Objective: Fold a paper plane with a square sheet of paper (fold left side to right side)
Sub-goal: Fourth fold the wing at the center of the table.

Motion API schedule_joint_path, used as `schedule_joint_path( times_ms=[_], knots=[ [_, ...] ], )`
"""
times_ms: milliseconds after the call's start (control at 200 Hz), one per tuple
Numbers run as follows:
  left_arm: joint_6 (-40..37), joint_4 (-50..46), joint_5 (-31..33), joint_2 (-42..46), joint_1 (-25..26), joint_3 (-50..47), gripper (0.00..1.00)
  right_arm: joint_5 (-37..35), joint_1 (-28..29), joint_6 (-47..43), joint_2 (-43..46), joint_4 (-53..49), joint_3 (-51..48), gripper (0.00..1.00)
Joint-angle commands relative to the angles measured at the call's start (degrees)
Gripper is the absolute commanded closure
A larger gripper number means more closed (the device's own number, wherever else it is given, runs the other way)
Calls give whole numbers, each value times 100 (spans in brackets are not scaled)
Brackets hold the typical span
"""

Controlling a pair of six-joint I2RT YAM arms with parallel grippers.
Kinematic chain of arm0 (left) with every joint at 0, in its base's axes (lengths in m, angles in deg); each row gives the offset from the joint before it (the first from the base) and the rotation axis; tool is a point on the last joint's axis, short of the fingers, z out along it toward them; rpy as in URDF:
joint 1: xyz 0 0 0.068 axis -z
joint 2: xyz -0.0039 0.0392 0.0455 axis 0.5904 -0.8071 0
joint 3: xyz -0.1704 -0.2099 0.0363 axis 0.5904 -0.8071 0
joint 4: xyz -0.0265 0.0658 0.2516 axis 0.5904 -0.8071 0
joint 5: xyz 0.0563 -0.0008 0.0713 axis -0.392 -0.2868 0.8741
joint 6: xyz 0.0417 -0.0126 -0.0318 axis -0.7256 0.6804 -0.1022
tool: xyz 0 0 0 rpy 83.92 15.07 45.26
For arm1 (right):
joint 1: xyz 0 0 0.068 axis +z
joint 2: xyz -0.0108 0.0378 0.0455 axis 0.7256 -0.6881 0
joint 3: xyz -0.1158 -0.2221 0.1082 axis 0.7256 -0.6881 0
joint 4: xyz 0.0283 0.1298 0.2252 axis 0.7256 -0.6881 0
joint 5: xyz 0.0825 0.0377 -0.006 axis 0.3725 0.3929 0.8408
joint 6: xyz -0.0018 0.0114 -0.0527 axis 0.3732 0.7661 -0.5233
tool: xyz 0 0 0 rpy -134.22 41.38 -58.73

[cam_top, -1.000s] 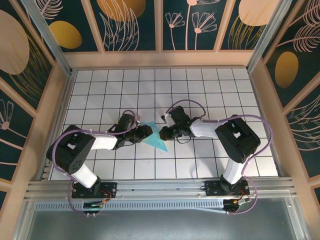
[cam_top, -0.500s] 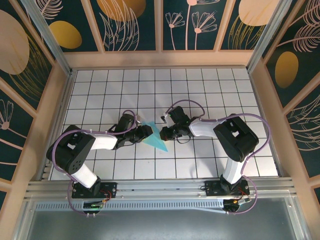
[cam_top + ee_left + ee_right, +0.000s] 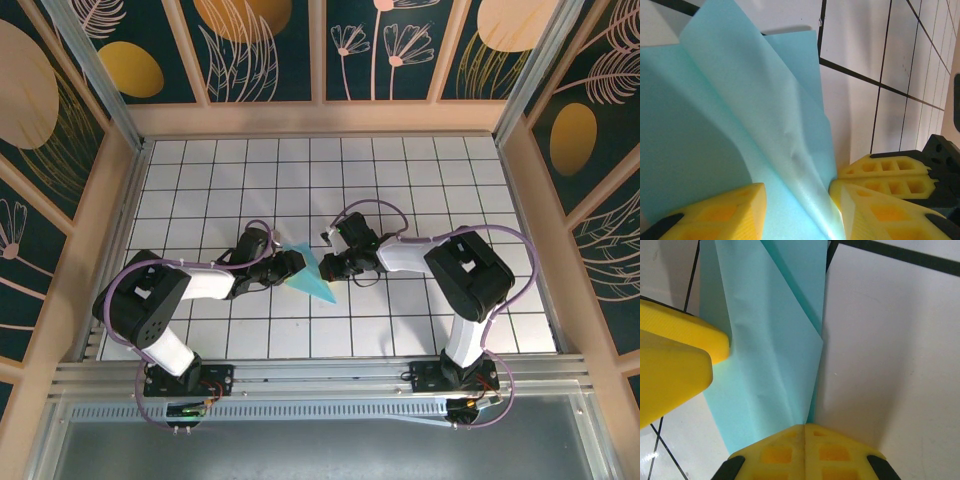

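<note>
The turquoise sheet of paper (image 3: 313, 276) lies in the middle of the tiled floor, folded into a pointed, layered shape. My left gripper (image 3: 293, 264) sits at its left edge. In the left wrist view its yellow fingers (image 3: 720, 212) stand apart, open, with a raised flap of the paper (image 3: 765, 115) running up between them and brushing the right-hand one. My right gripper (image 3: 329, 268) is at the paper's right edge. Its fingers (image 3: 785, 450) are pressed together, shut on the folded edge of the paper (image 3: 775, 340), which runs into their seam (image 3: 805, 428).
The white tiled table (image 3: 420, 190) is boxed in by wooden walls (image 3: 320, 118) on three sides, and a metal rail (image 3: 320, 375) runs along the near edge. The two grippers are close, almost tip to tip across the paper, with the left gripper's finger (image 3: 675, 365) in the right wrist view.
The right arm's elbow has drifted slightly left. Both grippers and the paper stay where they were.
</note>
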Motion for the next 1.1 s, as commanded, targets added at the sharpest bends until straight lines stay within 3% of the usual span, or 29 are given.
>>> schedule_joint_path(
  times_ms=[0,430,495,621,721,861,1091],
  knots=[
    [-172,-632,313,-49,-13,-70,55,-128,66,-55,-199,-165,115,100],
    [-466,-1563,682,773,-13,465,44,-186,95,58,-370,-197,10,100],
    [-454,-1516,601,853,-13,473,49,-191,102,68,-361,-199,10,100],
    [-438,-1143,235,741,-13,450,73,-219,104,69,-351,-217,9,100],
    [-422,-861,-25,496,-4,472,85,-243,105,75,-349,-231,19,100],
    [-386,-497,-278,185,4,531,90,-256,128,76,-362,-256,33,100],
    [-436,-412,-310,-197,14,675,91,-289,152,78,-399,-315,87,100]
  ],
)
